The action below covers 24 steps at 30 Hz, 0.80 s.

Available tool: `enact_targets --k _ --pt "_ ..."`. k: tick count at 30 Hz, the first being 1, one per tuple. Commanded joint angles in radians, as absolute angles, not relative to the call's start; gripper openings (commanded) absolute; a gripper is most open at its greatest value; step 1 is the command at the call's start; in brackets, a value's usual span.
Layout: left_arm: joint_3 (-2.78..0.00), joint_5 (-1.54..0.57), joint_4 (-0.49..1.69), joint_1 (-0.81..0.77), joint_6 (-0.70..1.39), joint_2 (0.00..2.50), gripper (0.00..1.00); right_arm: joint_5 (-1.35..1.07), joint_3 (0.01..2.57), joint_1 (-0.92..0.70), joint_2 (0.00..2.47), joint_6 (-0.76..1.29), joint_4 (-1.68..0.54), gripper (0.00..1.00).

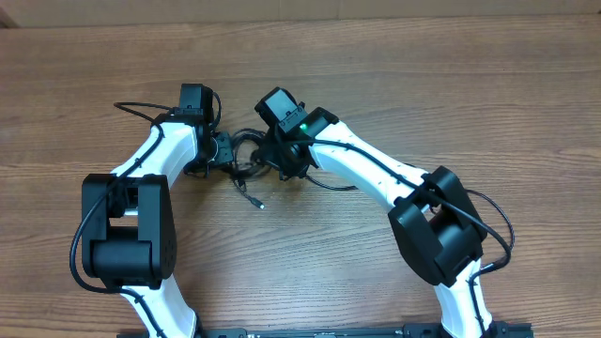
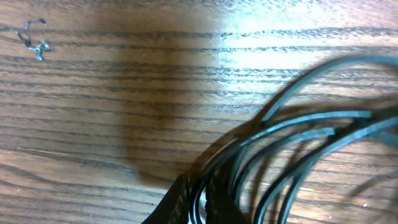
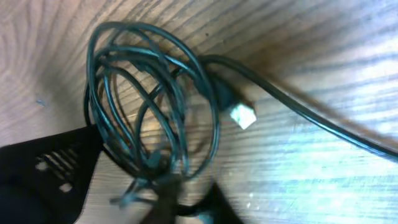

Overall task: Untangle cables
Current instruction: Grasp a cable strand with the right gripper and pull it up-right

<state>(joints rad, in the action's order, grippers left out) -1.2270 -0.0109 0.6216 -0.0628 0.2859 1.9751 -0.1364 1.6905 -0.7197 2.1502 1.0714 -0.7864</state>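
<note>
Black, thin cables (image 1: 246, 150) lay in a small tangled coil at the middle of the brown wood-grain table (image 1: 423, 84), seen from overhead. Both white-and-black arms had converged on it from opposite sides. The left gripper (image 1: 222, 150) sat against the coil's left edge and the right gripper (image 1: 280, 160) against its right, a placing that looked meant to let the two pull apart. One loose end with a small plug (image 1: 257, 202) trailed toward the robot, clear of the coil.

From the left wrist, several blurred strands fanned up and to the right from beside a dark fingertip (image 2: 177, 202) at the bottom edge. The jaws were together, and the strands converged right at them, so I judged them pinched there. That would serve as an anchor while the other arm worked.

From the right wrist, the coil filled the left half of the frame as overlapping loops. A pale rectangular connector (image 3: 242, 115) rested on the wood just beside the loops, and a single cord (image 3: 323, 121) ran off toward the right edge. The right jaws were drawn together at the coil's lower rim, where the strands bunched. Blur hid how many they caught. Nothing had separated yet, so the untangling seemed at its start.
</note>
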Motion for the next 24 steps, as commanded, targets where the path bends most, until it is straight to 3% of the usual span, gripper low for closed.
enact_targets --k 1,7,13,24 --pt "-1.149 -0.079 0.628 -0.067 0.292 2.12 0.11 -0.119 1.707 -0.702 2.136 0.86 -0.798 0.04" --pt "-1.149 -0.079 0.627 -0.067 0.292 2.12 0.1 -0.171 1.719 -0.634 1.987 0.664 -0.849 0.04" --pt "-1.149 -0.079 0.627 -0.067 0.292 2.12 0.11 -0.39 1.719 -0.547 1.813 0.434 -0.874 0.04" --pt "-1.149 -0.079 0.627 -0.067 0.292 2.12 0.11 -0.462 1.719 -0.315 1.625 0.388 -1.013 0.05"
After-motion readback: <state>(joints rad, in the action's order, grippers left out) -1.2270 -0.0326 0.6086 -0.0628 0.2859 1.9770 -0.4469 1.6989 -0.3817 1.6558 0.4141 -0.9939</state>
